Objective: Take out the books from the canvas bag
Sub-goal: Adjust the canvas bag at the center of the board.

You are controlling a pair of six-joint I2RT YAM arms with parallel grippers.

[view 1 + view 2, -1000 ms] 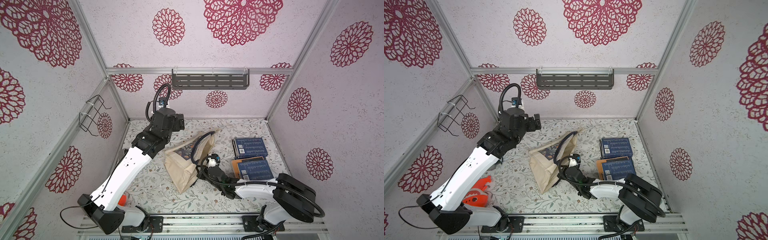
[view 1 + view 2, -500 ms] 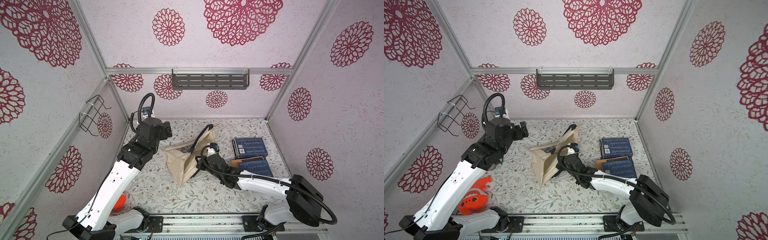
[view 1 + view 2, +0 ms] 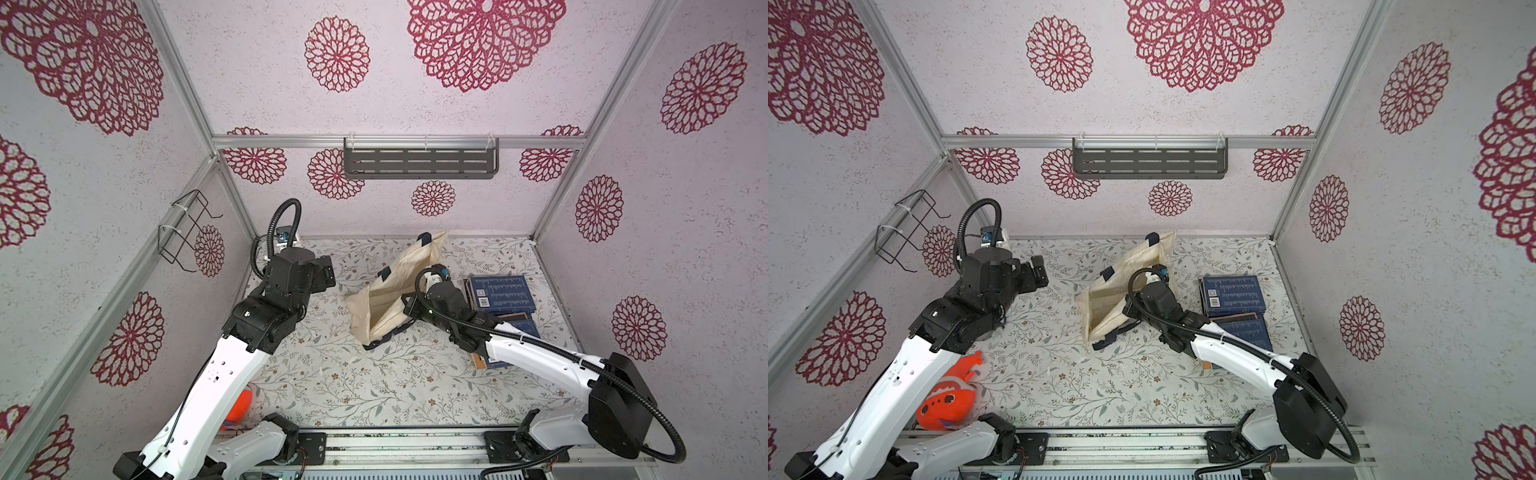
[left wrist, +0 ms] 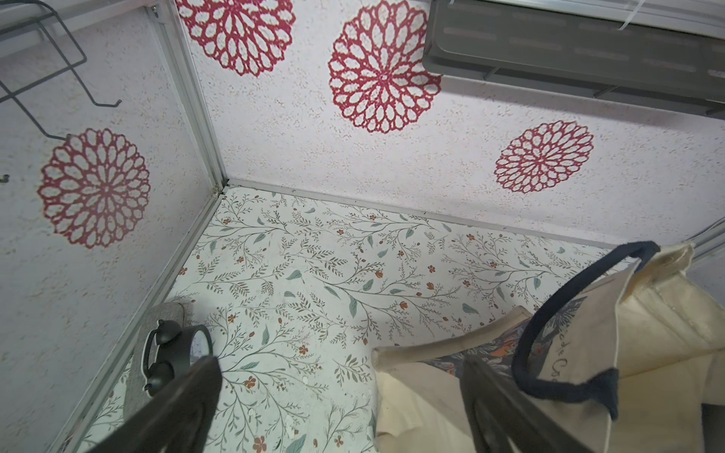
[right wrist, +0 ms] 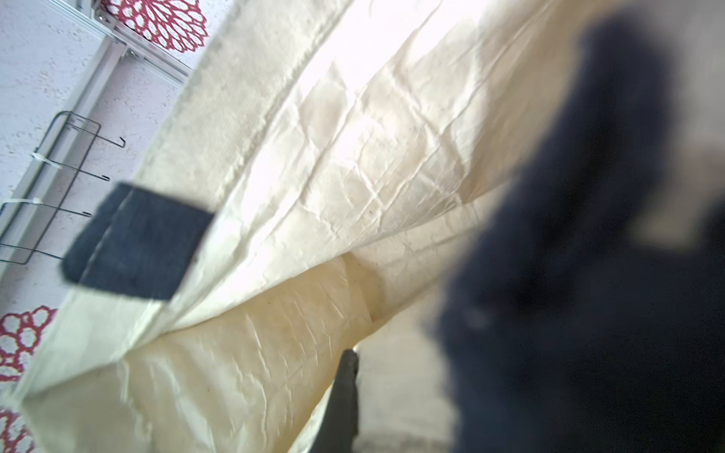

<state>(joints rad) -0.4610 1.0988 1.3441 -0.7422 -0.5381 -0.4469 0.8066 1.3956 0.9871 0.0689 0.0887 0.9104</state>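
The cream canvas bag (image 3: 392, 291) (image 3: 1121, 291) stands tilted mid-table, its mouth gaping toward the front. My right gripper (image 3: 409, 308) (image 5: 347, 359) is shut on the bag's rim fabric. The right wrist view shows cream lining (image 5: 314, 157), a navy strap patch (image 5: 137, 243) and a blurred navy strap. Two stacks of dark-blue books (image 3: 498, 293) (image 3: 1231, 295) lie right of the bag, the nearer stack partly under my right arm. My left gripper (image 3: 328, 274) (image 4: 339, 364) is open and empty, left of the bag, whose navy handle (image 4: 549, 313) loops by one finger.
An orange plush toy (image 3: 946, 403) lies front left beside my left arm's base. A small black alarm clock (image 4: 172, 353) sits by the left wall. A wire rack (image 3: 187, 232) hangs on the left wall and a grey shelf (image 3: 419, 160) on the back wall.
My right gripper has pulled the bag up and toward the back, so it stands taller. My left arm has drawn back to the left, away from the bag.
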